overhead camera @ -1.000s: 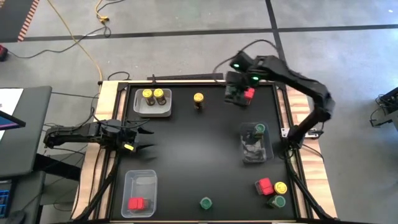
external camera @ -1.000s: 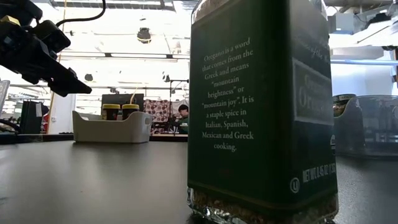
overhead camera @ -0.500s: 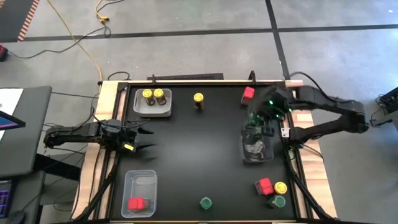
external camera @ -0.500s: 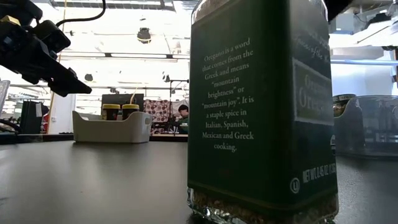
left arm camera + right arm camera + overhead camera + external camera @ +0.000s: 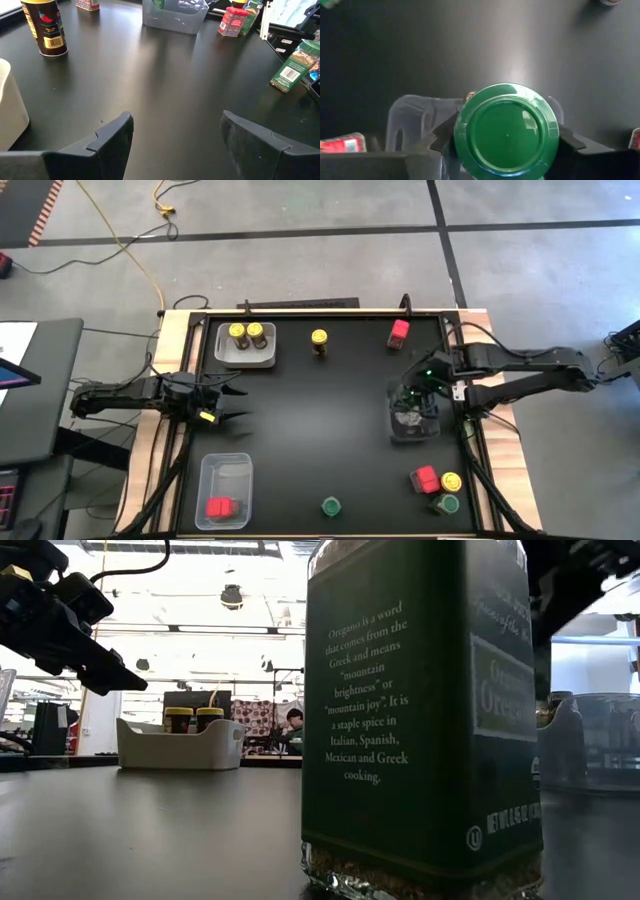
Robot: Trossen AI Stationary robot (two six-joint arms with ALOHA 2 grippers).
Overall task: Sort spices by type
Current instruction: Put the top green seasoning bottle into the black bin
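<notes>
While the left gripper (image 5: 232, 404) hovers at the left middle of the high view with its fingers (image 5: 112, 135) spread and nothing between them, most of the spice containers sit spread over the black table (image 5: 320, 430). At upper left a white bin (image 5: 245, 356) holds two yellow-lidded jars (image 5: 246, 333). At lower left a clear bin (image 5: 224, 480) holds a red container (image 5: 218, 507). A lone yellow-lidded jar (image 5: 319, 340) stands at upper centre, apart from the white bin. A green-lidded jar (image 5: 331, 506) stands at the bottom centre edge; it fills the low view as a dark green oregano jar (image 5: 420, 710). Right of centre at the top sits a second red container (image 5: 399, 331).

Further right, the right gripper (image 5: 418, 386) reaches in from the right edge over a second clear bin (image 5: 410, 426) at right middle. Its wrist view shows the two fingers (image 5: 442, 137) pinching a green-lidded jar (image 5: 506, 130) on either side of the lid, directly above that bin. At lower right a cluster stands close together: a red container (image 5: 426, 479), a yellow-lidded jar (image 5: 451, 481) just beside it, and a green-lidded one (image 5: 447, 504) below them.
</notes>
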